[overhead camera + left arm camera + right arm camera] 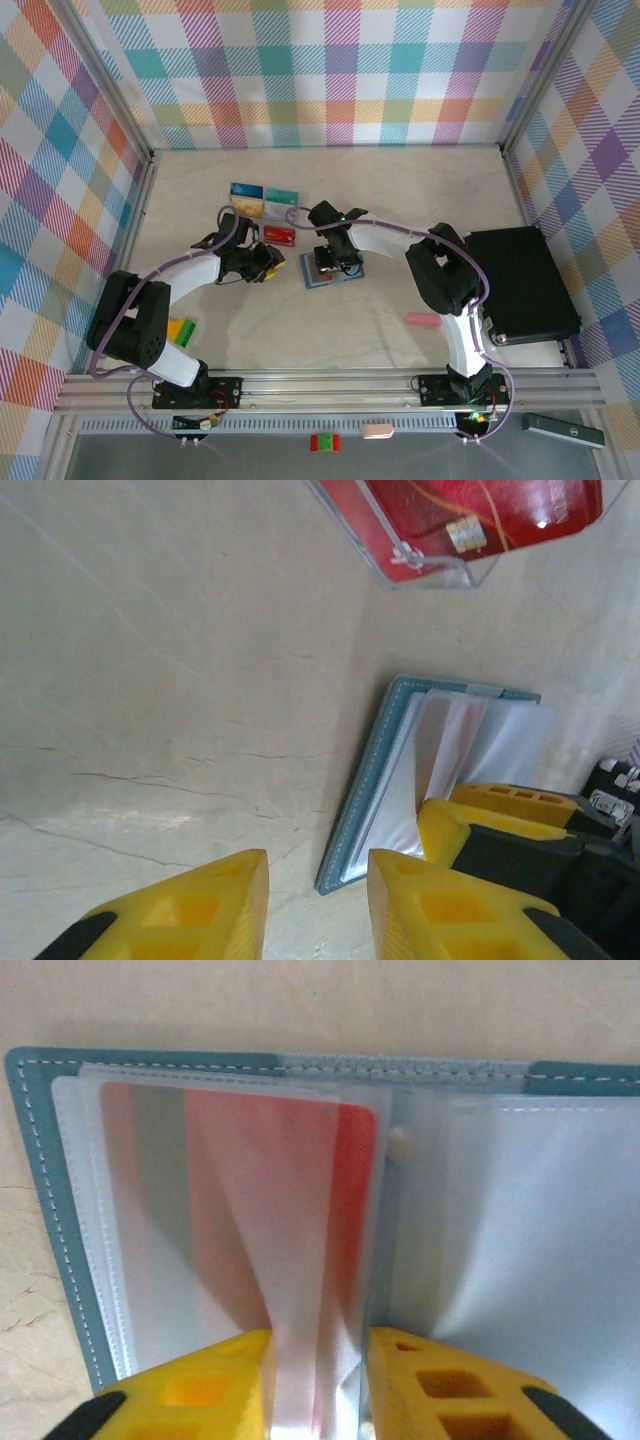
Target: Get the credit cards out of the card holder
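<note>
The teal card holder (30, 1160) lies open on the table, its clear sleeves (520, 1220) fanned out. A red credit card (355, 1190) sits inside one sleeve. My right gripper (320, 1360) is closing on a bunched fold of those sleeves; from above it (336, 265) hangs over the card holder (322, 280). My left gripper (318, 890) is open with bare table between its fingers, just left of the card holder (365, 795). Several credit cards (262, 200) sit in a clear plastic rack behind it, and a red credit card (281, 236) lies nearest (470, 510).
A big black box (520, 285) stands at the right. A pink object (422, 320) lies near the right arm, and a yellow and green block (181, 330) sits by the left arm's base. Checked walls close in three sides.
</note>
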